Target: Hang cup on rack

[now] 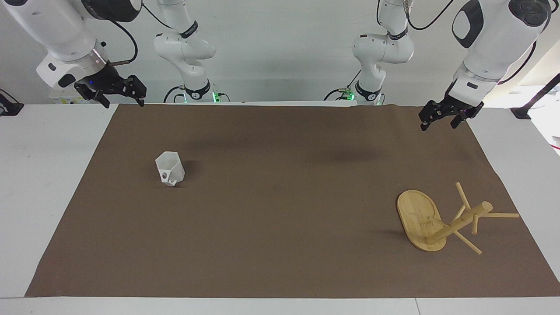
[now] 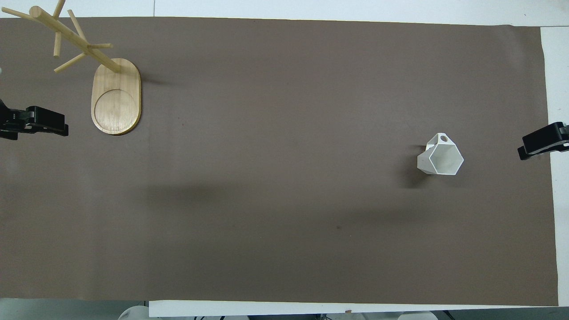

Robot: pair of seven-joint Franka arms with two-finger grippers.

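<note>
Now, right gripper (image 1: 114, 92): jaws apart and empty, raised over the mat's edge at the right arm's end, about midway between front and back; it looks parked clear of the work, and it is the arm whose end of the table holds the cup.
Left gripper (image 1: 442, 117): jaws apart and empty too, raised over the middle part of the mat's edge at the left arm's end; it waits on the rack's side of the table.
Cup (image 1: 169, 168): stands upright on the mat toward the right arm's end, rim up, well apart from both grippers; its handle (image 2: 442, 139), with the hole showing, points away from the robots, so a grasp from above on the rim would likely leave the hole free for a peg.
Rack (image 1: 442, 221): stands on its oval base at the left arm's end, farther from the robots than the cup and well apart from it; the post and pegs (image 2: 70, 66) are bare, so nothing is hung yet.
Progress: my reading is that the task is at its start, with the cup untouched.
Mat (image 1: 280, 245): brown, flat, covering most of the table (image 1: 48, 183).
Table: white, showing around the mat.
Room: pale wall by the arms' bases.
</note>
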